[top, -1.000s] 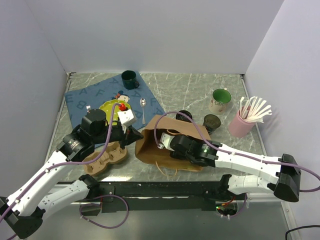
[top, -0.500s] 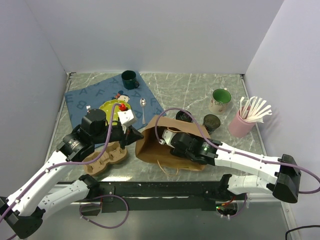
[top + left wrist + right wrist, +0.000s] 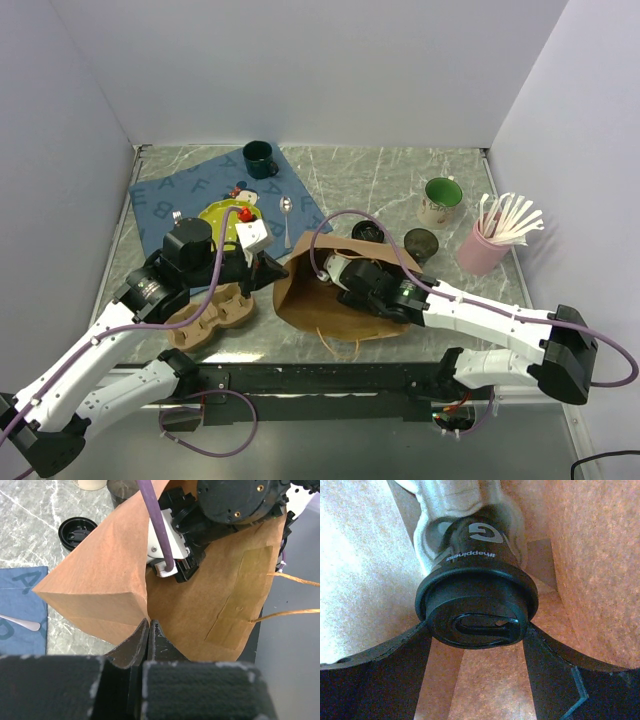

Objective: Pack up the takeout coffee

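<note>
Since a second ago the right arm has pushed farther toward the far-left corner of the brown paper bag (image 3: 296, 296), uncovering more of the loose round black lid (image 3: 368, 232) just behind the bag.

Inside the bag sits the takeout coffee (image 3: 477, 615), a short dark disposable cup with white lettering and a round black plastic lid. The right gripper (image 3: 476, 647) clasps it, a finger pressed to each side of the lid rim. The left gripper (image 3: 148, 630) is squeezed closed on the bag's left edge.

Paper walls stand close on both sides of the cup.

A dark translucent tumbler (image 3: 422, 243) stands behind the bag to the right. A white mug with green inside (image 3: 441, 201) and a pink holder of white stirrers (image 3: 480, 250) are farther right. The brown moulded cardboard cup carrier (image 3: 210, 315) lies left of the bag. A blue lettered cloth (image 3: 165, 200) with a green plate (image 3: 215, 215), a metal spoon (image 3: 287, 208) and a dark green mug (image 3: 259, 158) lies behind it to the left.

Bare grey marble tabletop (image 3: 380, 175) stretches beyond the bag to the back wall.
</note>
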`<state>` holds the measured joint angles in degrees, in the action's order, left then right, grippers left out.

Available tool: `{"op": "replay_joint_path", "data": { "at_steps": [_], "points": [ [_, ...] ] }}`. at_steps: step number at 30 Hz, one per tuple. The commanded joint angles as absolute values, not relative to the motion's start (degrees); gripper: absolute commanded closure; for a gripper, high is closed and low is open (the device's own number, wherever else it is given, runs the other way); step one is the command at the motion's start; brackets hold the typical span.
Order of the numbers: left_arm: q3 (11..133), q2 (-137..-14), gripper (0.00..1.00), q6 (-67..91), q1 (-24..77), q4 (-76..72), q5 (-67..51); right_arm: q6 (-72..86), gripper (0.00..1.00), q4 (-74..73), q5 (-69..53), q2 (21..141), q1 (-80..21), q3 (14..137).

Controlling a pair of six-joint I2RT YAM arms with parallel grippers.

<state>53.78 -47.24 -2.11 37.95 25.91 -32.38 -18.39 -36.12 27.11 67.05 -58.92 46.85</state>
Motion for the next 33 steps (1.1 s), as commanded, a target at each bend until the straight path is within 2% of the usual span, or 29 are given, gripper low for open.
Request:
{"op": "replay_joint_path", "data": {
  "at_steps": [1,17,33],
  "points": [
    [54.1,-45.8,0.99,-2.1,38.0,23.4,-36.0,-16.7,0.54,-37.4,25.9,68.6,-56.8,46.9],
    [55.0,-46.7,0.99,-2.2,37.6,24.2,-35.6,-16.4,0.53,-37.4,24.2,71.8,-54.2,47.9],
    [55.7,-47.5,0.99,-4.0,37.5,25.6,-36.1,-18.5,0.53,-36.3,21.1,68.6,-54.1,46.4]
  ]
}}
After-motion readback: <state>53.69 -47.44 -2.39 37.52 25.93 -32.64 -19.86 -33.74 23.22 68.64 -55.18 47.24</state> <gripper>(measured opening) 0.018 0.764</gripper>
